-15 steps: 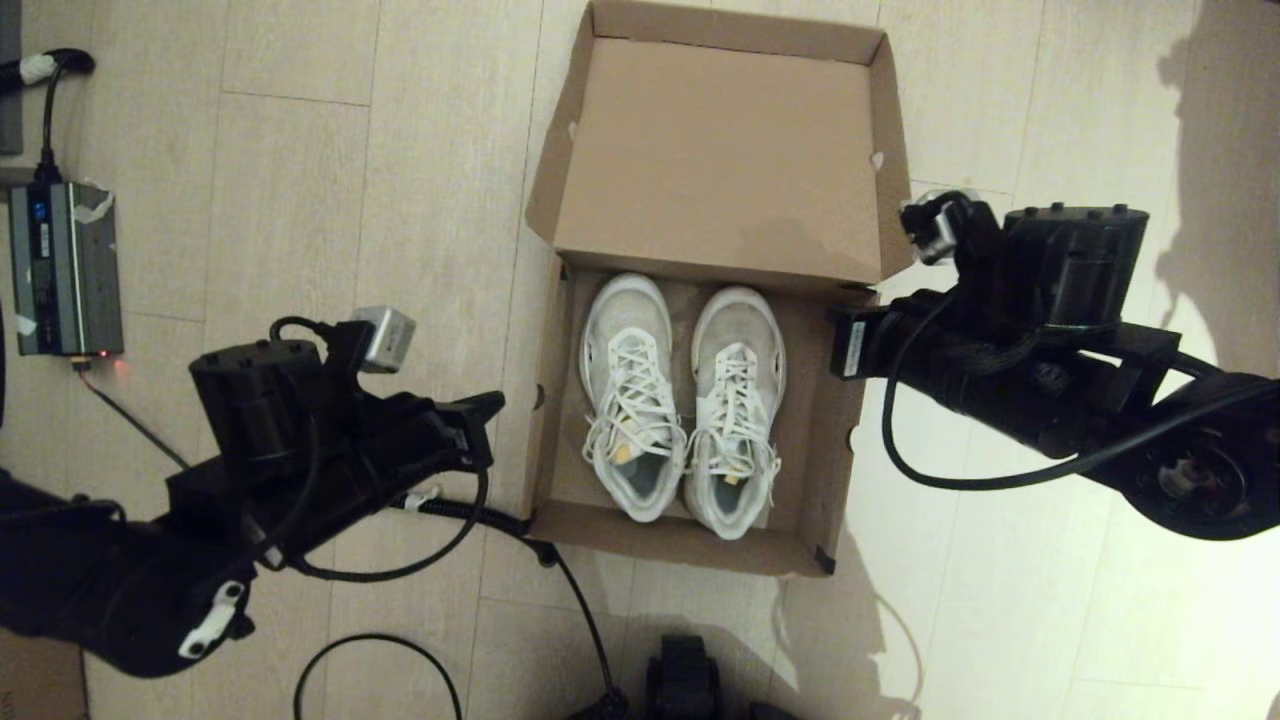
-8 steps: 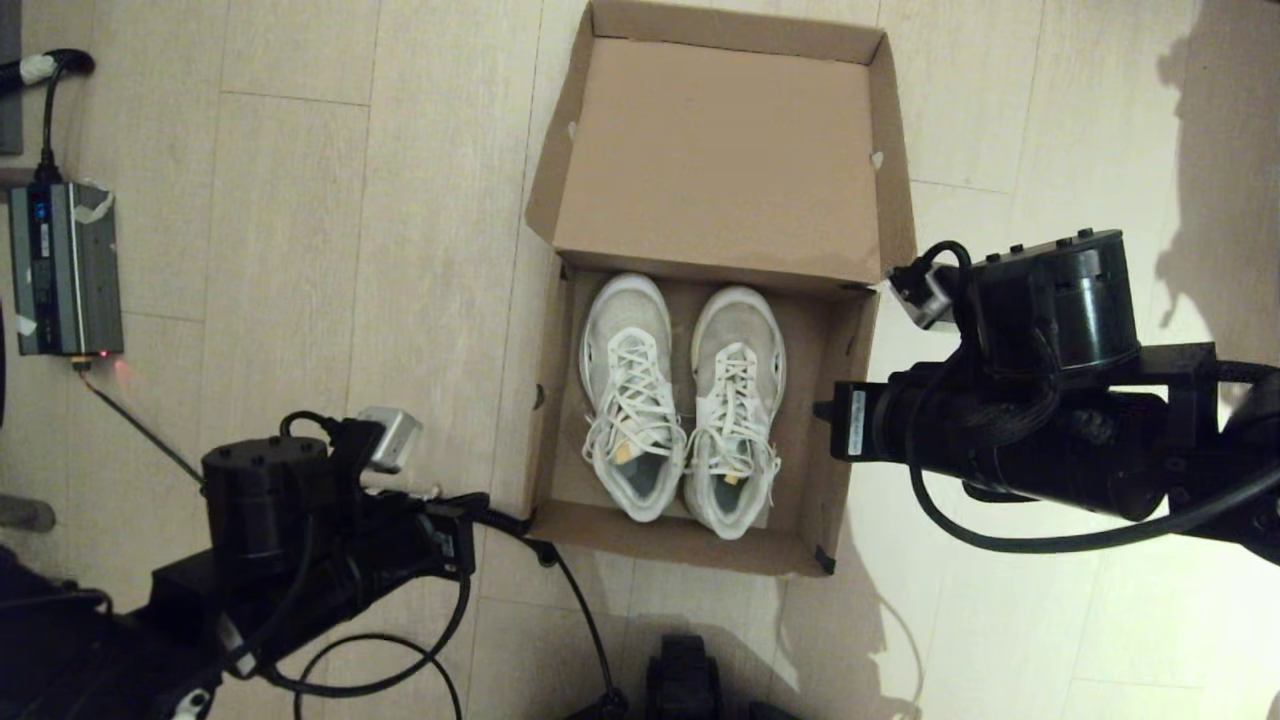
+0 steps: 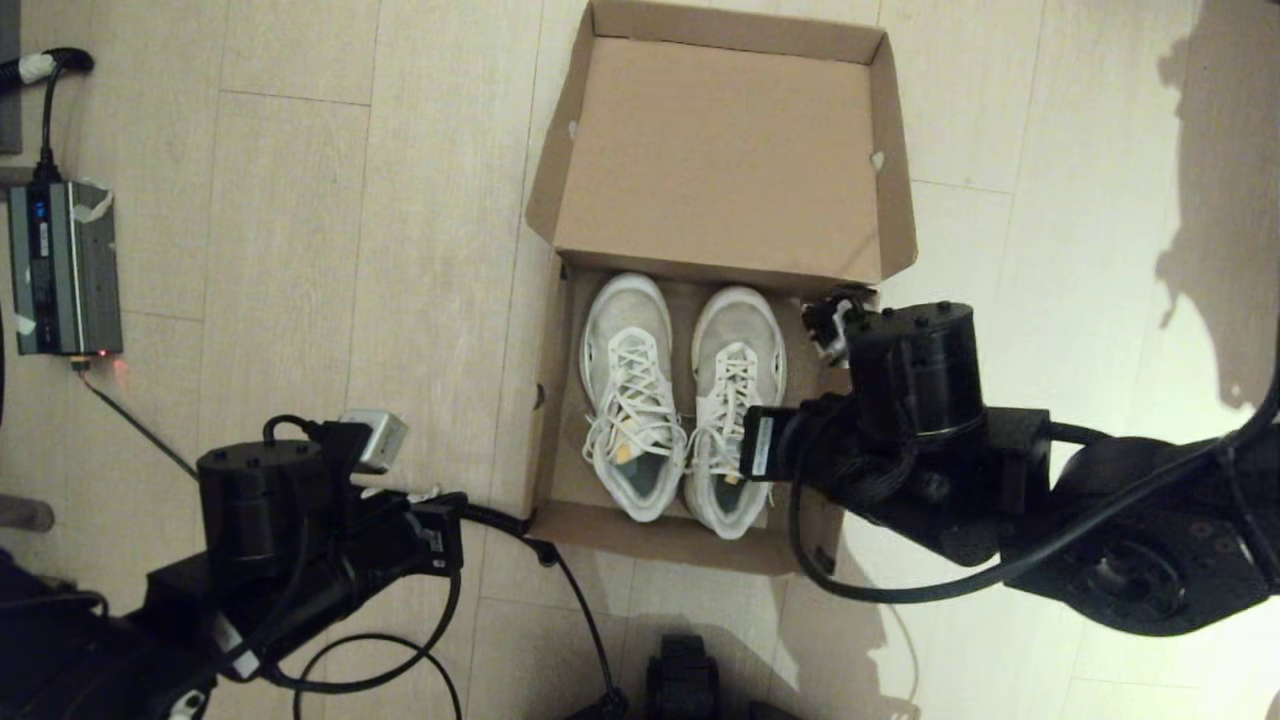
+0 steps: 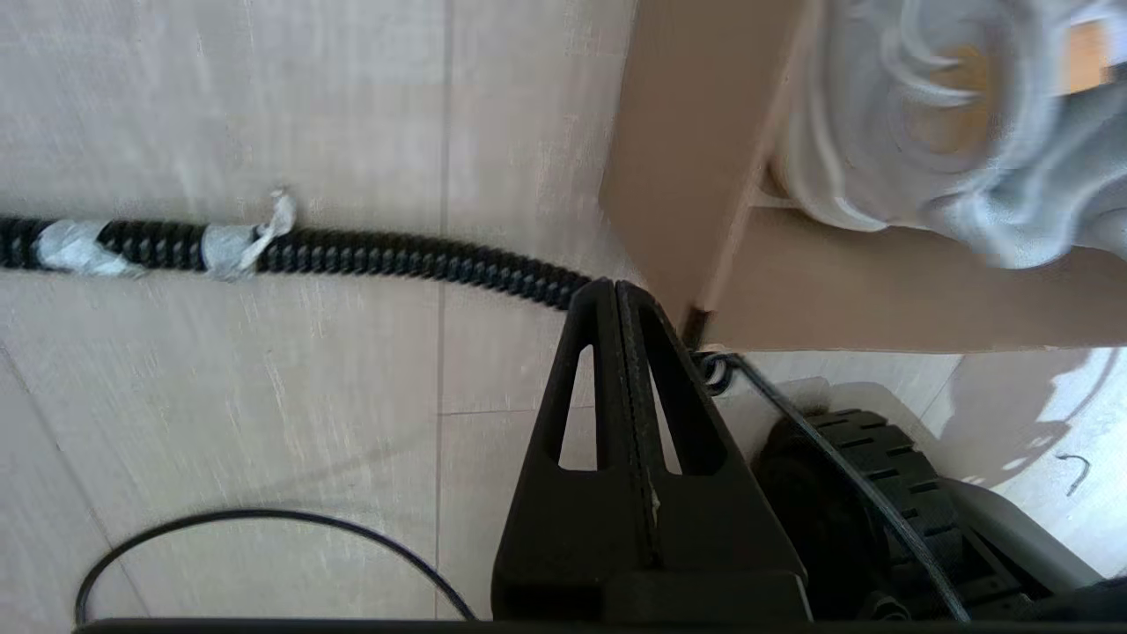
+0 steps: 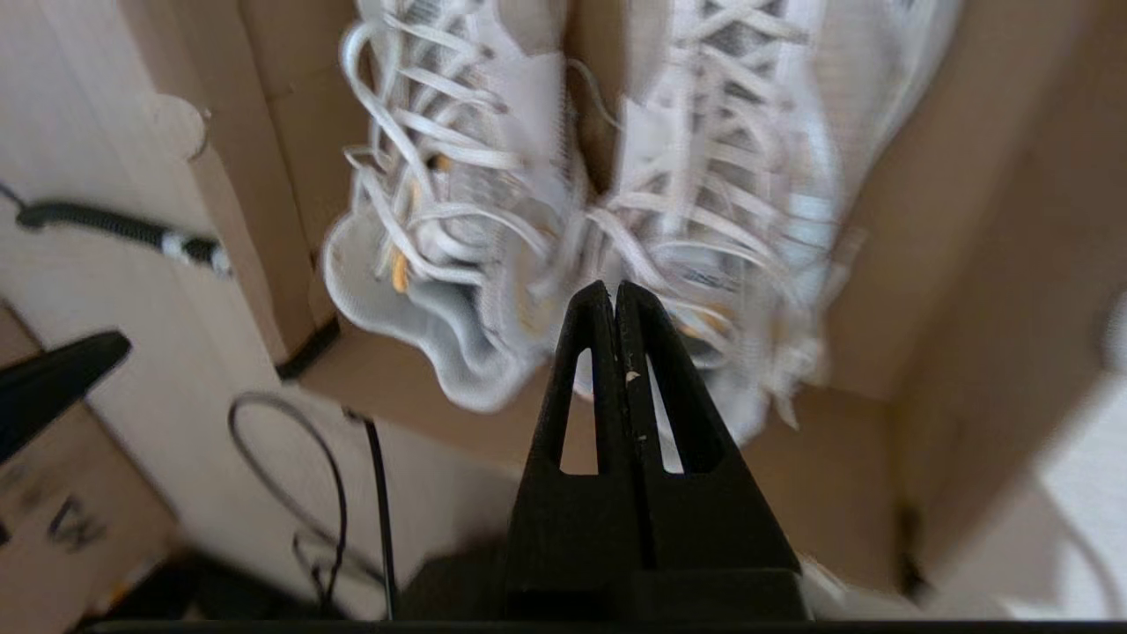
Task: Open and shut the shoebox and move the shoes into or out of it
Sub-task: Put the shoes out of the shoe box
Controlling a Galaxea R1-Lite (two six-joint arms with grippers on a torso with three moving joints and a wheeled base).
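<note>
2 shoes sit side by side in the shoebox, toes toward the top of the head frame and heels toward the bottom, filling the lower half of the box just below the centre of the picture. The lid lies folded back flat across the upper centre, so I count the opening as done. What remains, as I judge it, is either lifting the pair out or swinging the lid shut; neither shoe is gripped yet.

My right gripper hangs over the heel end of the right-hand shoe, fingers pressed together with nothing between them; in its wrist view the tips point at the laces and collars of the pair. It would need to spread before it could take a shoe. My left gripper is low in the lower left of the head frame, also pressed together and empty, its tips close to the box's near left corner and a coiled black cable on the floor.

Compared with 0.5 s ago, the right arm has swung in from outside the box's right wall to over the shoes. The left arm has barely moved in that half second, though 1 s ago it sat higher in the frame. Box, lid and shoes have not shifted
</note>
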